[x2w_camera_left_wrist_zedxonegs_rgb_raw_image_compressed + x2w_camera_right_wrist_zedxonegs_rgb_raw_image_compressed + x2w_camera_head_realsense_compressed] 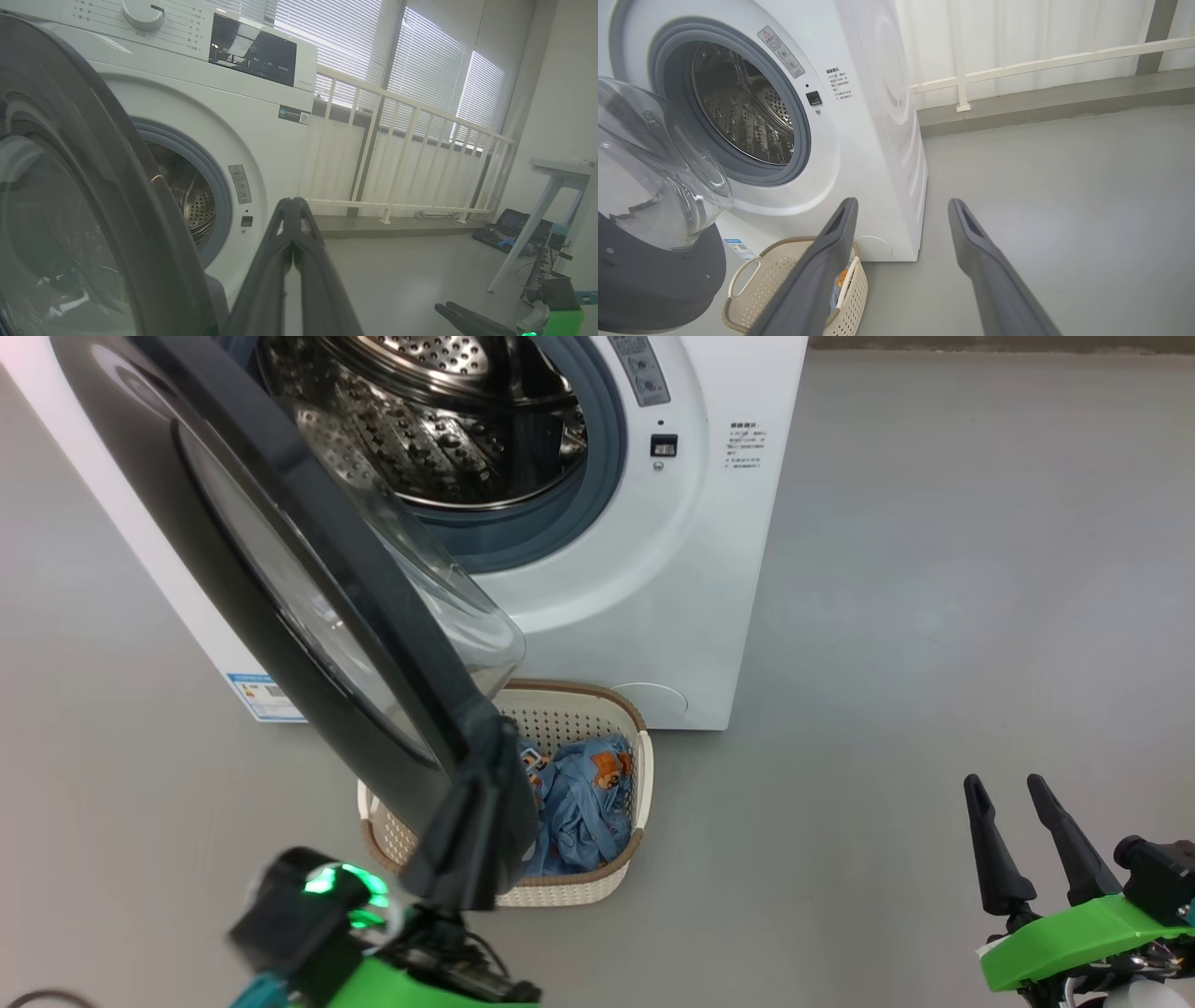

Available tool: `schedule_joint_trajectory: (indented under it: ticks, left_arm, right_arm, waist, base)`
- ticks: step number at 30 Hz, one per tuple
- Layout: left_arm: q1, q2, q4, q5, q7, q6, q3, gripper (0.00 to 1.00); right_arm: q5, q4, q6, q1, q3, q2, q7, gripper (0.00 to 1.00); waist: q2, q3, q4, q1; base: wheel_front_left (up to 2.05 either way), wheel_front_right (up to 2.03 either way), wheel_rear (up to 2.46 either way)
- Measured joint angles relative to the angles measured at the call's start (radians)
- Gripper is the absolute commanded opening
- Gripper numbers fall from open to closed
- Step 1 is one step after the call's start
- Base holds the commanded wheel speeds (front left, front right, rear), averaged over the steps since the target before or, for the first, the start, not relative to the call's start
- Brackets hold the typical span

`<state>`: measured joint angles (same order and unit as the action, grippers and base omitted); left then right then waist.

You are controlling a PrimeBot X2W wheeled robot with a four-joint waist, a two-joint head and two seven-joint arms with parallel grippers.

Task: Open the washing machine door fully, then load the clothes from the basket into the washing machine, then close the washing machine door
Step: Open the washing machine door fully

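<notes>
The washing machine (pixel 653 569) stands with its door (pixel 233 551) swung partly out, the steel drum (pixel 439 420) showing behind it. My left gripper (pixel 481 793) is shut, with nothing between its fingertips (pixel 292 203). It sits close against the lower edge of the door's black rim (pixel 70 186), on the drum side. Below the door stands the cream basket (pixel 644 775), holding light-blue clothes (pixel 588 793) with orange figures. My right gripper (pixel 1004 786) is open and empty at the lower right, away from the machine. Its fingers (pixel 850 210) frame the machine's corner and the basket (pixel 784 280).
Bare grey floor stretches to the right of the machine (pixel 1064 186). A white railing (pixel 397 154) runs in front of windows with blinds behind it. A white table (pixel 556 177) and a dark case (pixel 509 224) on the floor stand at the far right.
</notes>
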<state>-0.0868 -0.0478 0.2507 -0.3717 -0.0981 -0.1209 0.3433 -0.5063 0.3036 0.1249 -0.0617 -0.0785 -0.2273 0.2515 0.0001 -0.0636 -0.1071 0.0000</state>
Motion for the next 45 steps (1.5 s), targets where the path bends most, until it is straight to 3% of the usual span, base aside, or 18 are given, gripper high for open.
schedule_joint_trajectory:
  ticks: [12,29,45]
  left_arm:
    - [-0.121,0.002,-0.264,-0.165,-0.014,0.044,0.138,0.00]
    - [-0.206,0.002,-0.481,-0.253,-0.097,0.071,0.146,0.00]
    - [-0.206,0.006,-0.551,-0.267,-0.122,0.067,0.132,0.00]
  right_arm:
    - [0.028,-0.007,0.000,0.000,0.000,0.001,0.001,1.00]
    - [0.047,-0.015,0.000,0.000,-0.009,0.002,0.001,1.00]
    - [0.047,-0.031,0.000,0.001,-0.007,-0.001,0.001,1.00]
  waist:
    - [0.0000,-0.020,0.016,0.0000]
    - [0.0000,-0.019,0.020,0.0000]
    - [0.0000,-0.010,-0.010,0.0000]
  base:
    - [0.00,0.00,0.00]
    - [0.00,0.00,0.00]
    - [0.00,0.00,0.00]
